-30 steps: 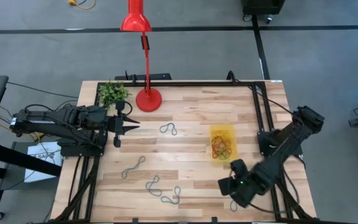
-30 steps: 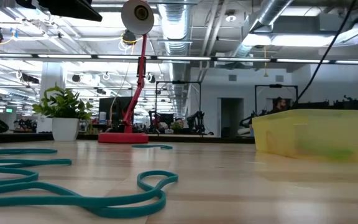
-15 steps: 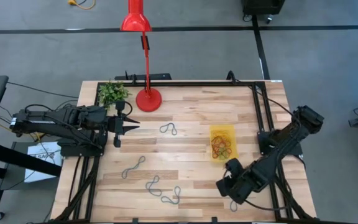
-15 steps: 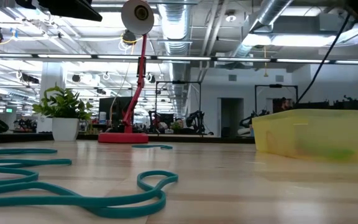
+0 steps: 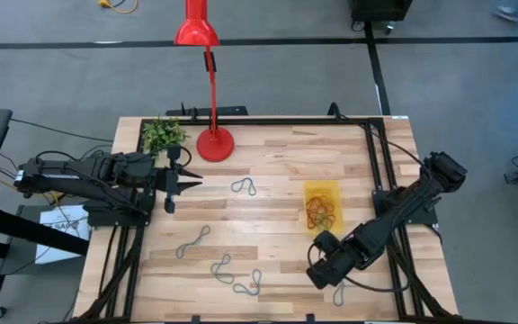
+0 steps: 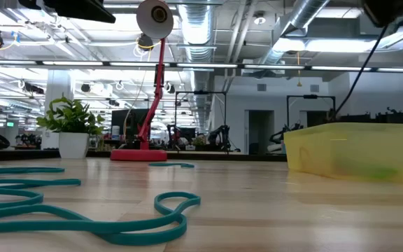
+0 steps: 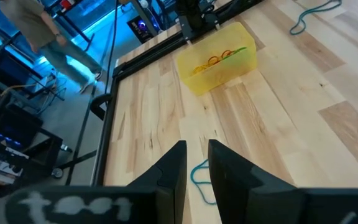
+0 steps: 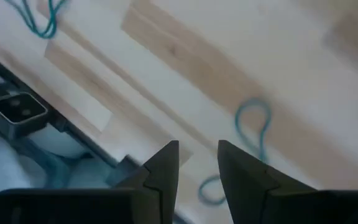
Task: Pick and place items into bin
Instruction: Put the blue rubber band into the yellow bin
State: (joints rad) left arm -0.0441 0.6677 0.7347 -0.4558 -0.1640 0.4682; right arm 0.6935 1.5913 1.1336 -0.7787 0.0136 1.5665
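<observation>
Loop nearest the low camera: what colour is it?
Teal green. The loop lies twisted on the table; the low view shows it best.

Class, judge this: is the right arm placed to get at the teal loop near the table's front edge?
Probably yes. The right hand hangs just beside that teal loop, fingers slightly apart, with part of the loop showing between them.
</observation>
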